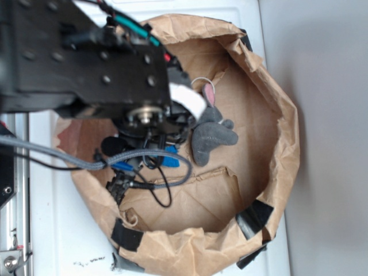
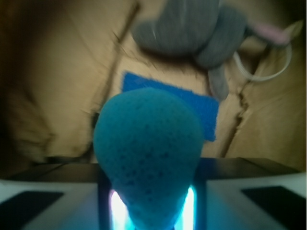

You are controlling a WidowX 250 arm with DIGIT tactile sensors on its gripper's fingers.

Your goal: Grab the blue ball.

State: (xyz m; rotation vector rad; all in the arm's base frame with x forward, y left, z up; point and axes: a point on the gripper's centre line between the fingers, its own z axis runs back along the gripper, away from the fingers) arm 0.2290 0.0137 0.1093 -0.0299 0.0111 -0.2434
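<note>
in the wrist view the blue ball [image 2: 147, 153] fills the middle of the frame, a teal, fuzzy, slightly pear-shaped mass squeezed narrow at its lower end where it sits between the two pale fingers [image 2: 57, 196] of the gripper [image 2: 148, 211]. the fingers are closed against the ball's sides, gripping it. behind the ball a flat bright-blue rectangular piece [image 2: 204, 108] lies on the brown paper floor, and beyond that the grey plush rabbit [image 2: 192, 28] rests on its side, its pink-lined ear [image 2: 271, 31] reaching toward a thin white ring [image 2: 268, 72].

from the exterior view the black arm [image 1: 86, 52] reaches down into a wide, crumpled brown paper bag [image 1: 276, 115] whose rim is patched with strips of black tape [image 1: 253, 215]. the gripper [image 1: 146, 146] is low inside the bag, just beside the rabbit [image 1: 210, 135]. grey and black cables [image 1: 69, 158] loop across it, so the ball itself is mostly hidden here; a blue patch [image 1: 170, 158] shows under the wrist, probably the flat piece rather than the ball. the bag stands on a white surface [image 1: 57, 241].
</note>
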